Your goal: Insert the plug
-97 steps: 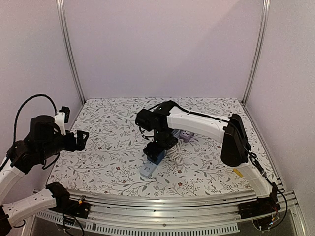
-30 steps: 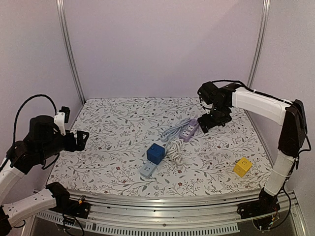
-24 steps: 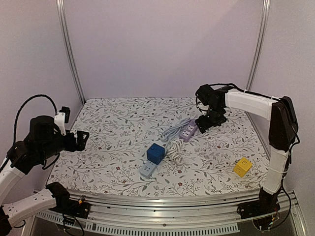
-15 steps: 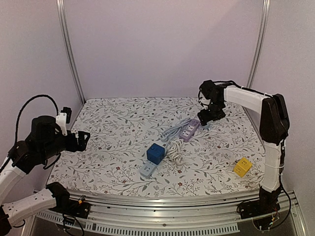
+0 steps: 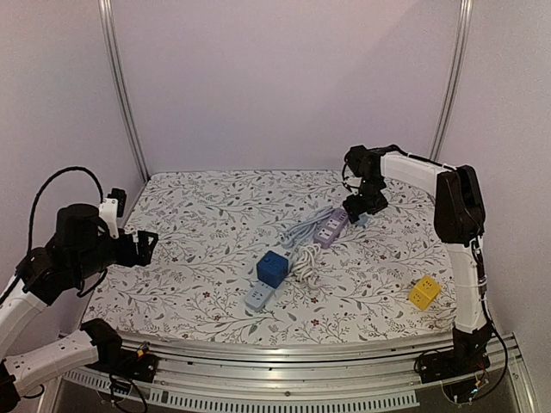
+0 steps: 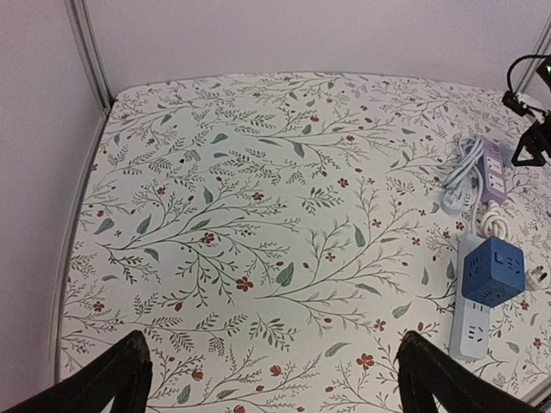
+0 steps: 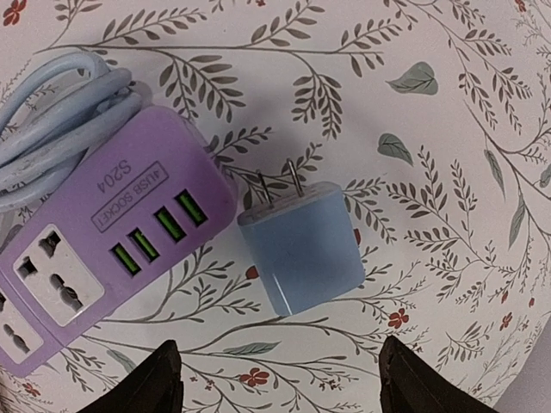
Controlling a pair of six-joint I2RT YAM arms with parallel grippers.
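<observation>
A light blue plug adapter (image 7: 303,249) lies flat on the floral cloth with its two prongs pointing away, right beside a purple power strip (image 7: 112,258). My right gripper (image 7: 280,379) is open and hovers just above the adapter, one finger to each side, touching nothing. In the top view the right gripper (image 5: 360,206) sits at the far end of the purple strip (image 5: 329,228). My left gripper (image 6: 271,379) is open and empty, high over the left side of the table (image 5: 145,245).
A blue cube socket (image 5: 272,268) sits on a light blue power strip (image 5: 258,297) mid-table, with a coiled white cable (image 5: 303,262) beside it. A yellow cube socket (image 5: 424,292) lies at the front right. Metal frame posts and walls close in the back corners.
My right arm has swung from the blue cube at mid-table out to the far right end of the purple strip and settled over the blue adapter. The left arm has barely moved.
</observation>
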